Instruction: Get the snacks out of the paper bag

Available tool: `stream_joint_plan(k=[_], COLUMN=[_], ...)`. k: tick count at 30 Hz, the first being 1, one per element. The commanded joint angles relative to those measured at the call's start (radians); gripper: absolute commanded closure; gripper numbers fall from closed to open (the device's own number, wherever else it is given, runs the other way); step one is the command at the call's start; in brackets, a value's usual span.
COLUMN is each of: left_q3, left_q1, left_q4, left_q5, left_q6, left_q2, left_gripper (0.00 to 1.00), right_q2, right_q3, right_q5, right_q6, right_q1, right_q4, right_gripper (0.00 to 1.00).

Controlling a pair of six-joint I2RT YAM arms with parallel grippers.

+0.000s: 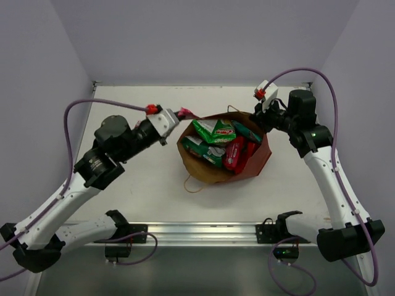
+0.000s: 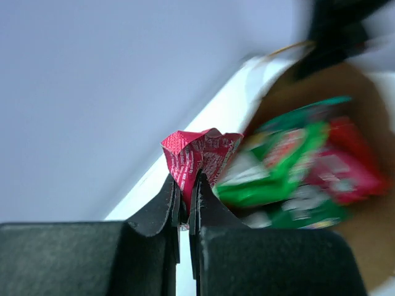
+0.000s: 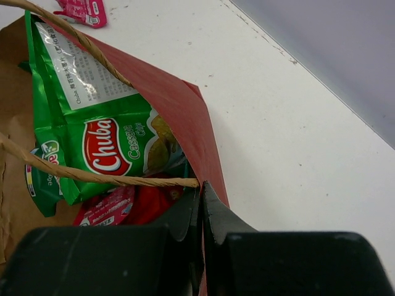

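Top view first. The paper bag [image 1: 256, 165] lies in the middle of the table [image 1: 136, 185], mouth open towards the camera, tan inside showing. Packed in it I can see the green-white chip bag [image 1: 214, 129], a red packet [image 1: 234, 153] and a teal packet [image 1: 247, 131]. My left gripper [image 1: 177, 115] sits just beside the bag's far-left rim, with a small red-pink sachet [image 1: 186, 113] at its tip. My right gripper [image 1: 262, 118] is at the bag's far-right rim.

Left wrist now. The left gripper [image 2: 185, 194] has its jaws pinched almost together on the small red-pink sachet [image 2: 197, 154], which stands crumpled above the fingertips. It is clear of the bag. Off to the right, blurred, are the paper bag [image 2: 364, 246] and the chip bag [image 2: 271, 179] inside it.

Right wrist. The right gripper [image 3: 200, 200] is closed tight on the red-brown rim of the paper bag [image 3: 185, 117], right where the twisted handle [image 3: 92, 176] meets it. The chip bag [image 3: 105, 135] lies inside under that handle, with the red packet [image 3: 154, 203] and a second sachet [image 3: 108, 208] below it. At the top edge something pink [image 3: 83, 9] shows beyond the bag, and I cannot tell whether it is the held sachet.
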Motion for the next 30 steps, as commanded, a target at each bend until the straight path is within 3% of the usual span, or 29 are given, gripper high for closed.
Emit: stream_joint_plan(k=[1, 3, 4, 7, 11, 14, 15, 16, 18, 19, 20, 22, 24, 30], left_q3=[-0.065, -0.087, -0.099, -0.148, -0.335, -0.357, -0.361, -0.362, -0.352, -0.345, -0.326, -0.293, -0.256, -0.099], left_q1=[0.222, 0.325, 0.429, 0.612, 0.709, 0.726, 0.731, 0.731, 0.732, 0.732, 0.732, 0.711, 0.660, 0.193], left_q4=[-0.014, -0.017, -0.017, -0.039, 0.076, 0.064, 0.063, 0.060, 0.035, 0.024, 0.012, 0.007, -0.017, -0.054], left_q5=[-0.373, -0.456, -0.477, -0.488, -0.441, -0.430, -0.422, -0.409, -0.378, -0.364, -0.312, -0.246, -0.238, -0.318], left_q6=[-0.165, -0.234, -0.315, -0.500, -0.646, -0.716, -0.723, -0.722, -0.711, -0.710, -0.705, -0.720, -0.749, -0.873], left_q2=[0.078, 0.145, 0.173, 0.300, 0.379, 0.405, 0.408, 0.411, 0.408, 0.393, 0.379, 0.323, 0.287, 0.230], left_gripper=[1.00, 1.00, 1.00, 1.00, 1.00, 0.98, 0.90, 0.66, 0.43, 0.25, 0.18, 0.01, 0.00, 0.00], right_q2=[-0.042, -0.036, -0.036, -0.045, -0.054, -0.052, -0.052, -0.052, -0.052, -0.054, -0.055, -0.060, -0.063, -0.071], right_q3=[0.018, 0.021, 0.021, 0.011, 0.000, -0.003, -0.005, -0.006, -0.008, -0.011, -0.009, -0.012, -0.014, -0.012], right_q5=[0.001, 0.004, 0.007, 0.007, 0.001, -0.003, -0.002, 0.001, 0.010, 0.012, 0.013, 0.009, 0.006, 0.009], right_q6=[0.016, 0.018, 0.018, 0.022, 0.035, 0.038, 0.038, 0.038, 0.035, 0.033, 0.033, 0.033, 0.035, 0.041], right_q1=[0.002, 0.002, 0.002, 0.002, 0.002, 0.000, 0.002, 0.002, 0.000, 0.002, 0.002, 0.002, 0.000, 0.000], right_q4=[0.110, 0.100, 0.100, 0.107, 0.119, 0.125, 0.123, 0.125, 0.125, 0.126, 0.127, 0.130, 0.131, 0.130], right_gripper=[0.99, 0.99, 0.99, 0.99, 0.99, 0.99, 0.99, 0.99, 0.98, 0.98, 0.98, 0.97, 0.96, 0.96])
